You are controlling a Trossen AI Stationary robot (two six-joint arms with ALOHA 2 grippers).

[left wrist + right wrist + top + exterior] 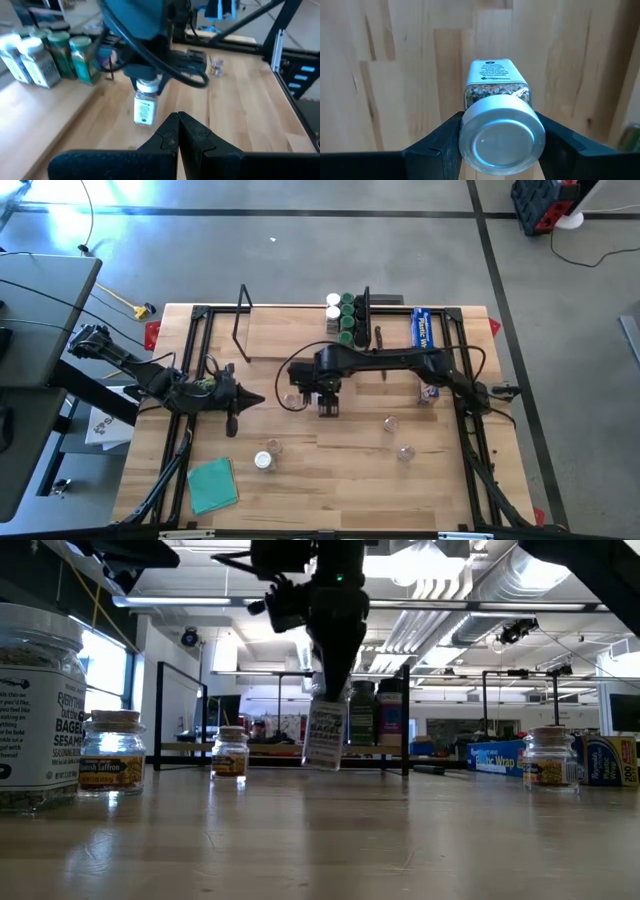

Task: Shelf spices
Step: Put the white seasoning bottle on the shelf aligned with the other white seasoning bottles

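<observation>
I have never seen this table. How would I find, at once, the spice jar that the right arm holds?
Start at the shelf along the table's far edge, where green- and white-lidded jars stand in a cluster. Come toward the middle of the table to the right claw. The jar it grips by its silver lid hangs above the wood; all others stand.

I work in a robotics lab or industrial workshop, not a kitchen. My wooden table (330,470) stands on bare grey concrete floor (300,250) crossed by dark taped lines (495,255). Black metal framing (200,320) bolts around the tabletop. At twelve o'clock, looking level across the table, I see an open hall with exposed ceiling ducts and pipes (470,600), strip lighting (215,602) and distant workbenches (500,725). Loose cables (85,220) trail over the floor at ten o'clock, and a red-and-black equipment crate (545,202) sits at two o'clock.
</observation>
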